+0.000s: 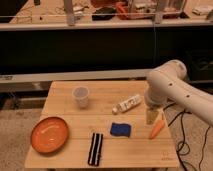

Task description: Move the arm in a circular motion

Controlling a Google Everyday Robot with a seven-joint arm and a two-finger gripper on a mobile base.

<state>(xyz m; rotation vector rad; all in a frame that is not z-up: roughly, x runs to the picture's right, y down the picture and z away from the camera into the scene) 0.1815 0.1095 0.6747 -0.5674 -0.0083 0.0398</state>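
The large white jointed arm (170,87) reaches in from the right, its elbow above the right end of the wooden table (65,90). A link points down from the elbow and ends in a small beige tip, the gripper (151,116). The gripper hangs well above the table's right side, next to the orange carrot (157,128) and right of the white bottle (126,104). It holds nothing that I can see.
On the table are a clear cup (80,96), a blue cloth-like piece (120,130), an orange plate (49,134) at front left and a black-and-white striped item (95,148) at the front edge. Dark shelving (100,50) runs behind. Cables (182,142) lie on the floor at the right.
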